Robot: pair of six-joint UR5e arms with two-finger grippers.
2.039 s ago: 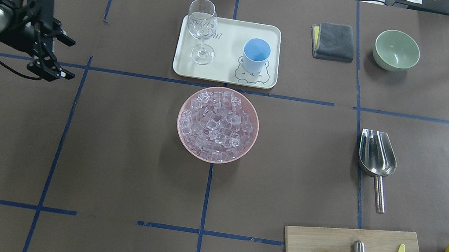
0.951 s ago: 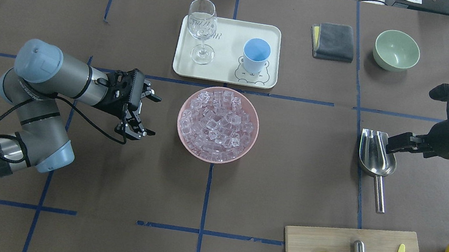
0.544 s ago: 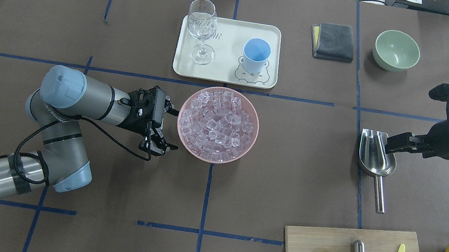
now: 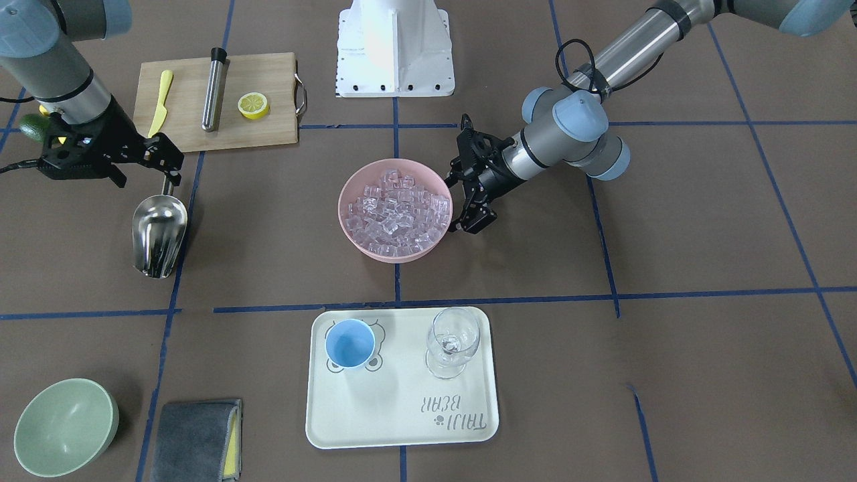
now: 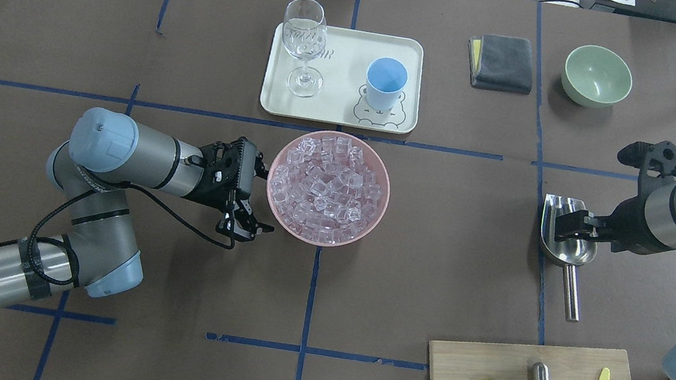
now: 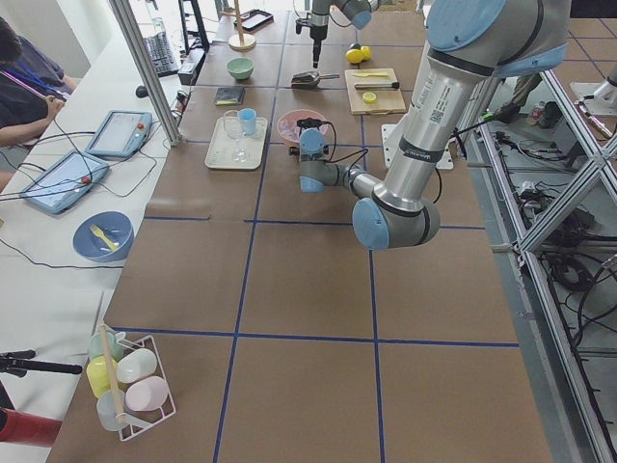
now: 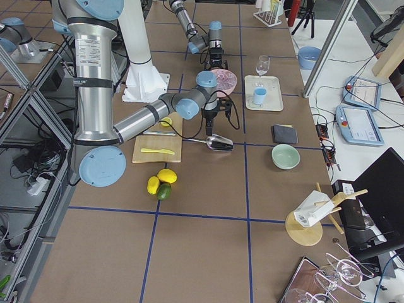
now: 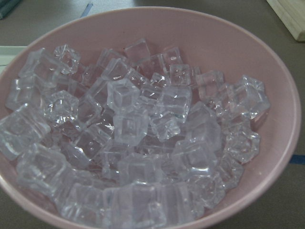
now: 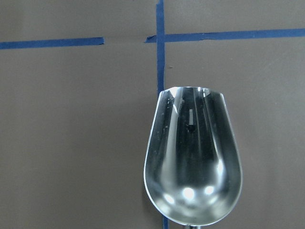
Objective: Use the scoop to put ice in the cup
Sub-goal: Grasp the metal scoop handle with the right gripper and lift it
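The right gripper (image 5: 565, 225) hovers over the scoop (image 5: 570, 253); whether its jaws are parted cannot be told. The left gripper (image 5: 251, 194), fingers spread, waits just beside the bowl (image 4: 395, 253) of ice (image 5: 329, 182). Pickup looks to be the step in hand, calling for a descent onto the thin handle. The scoop lies shiny and empty at right, the cup (image 5: 385, 83) on the far tray (image 5: 340, 83).

Under the right gripper (image 5: 566, 225) part of the scoop (image 5: 566, 253) trough is covered, and that gripper's jaw spread cannot be judged (dark on dark). The right wrist view cuts the scoop handle off below. Ahead of the left gripper (image 5: 256, 196), the pink bowl (image 8: 281, 143) overruns its wrist view's edges
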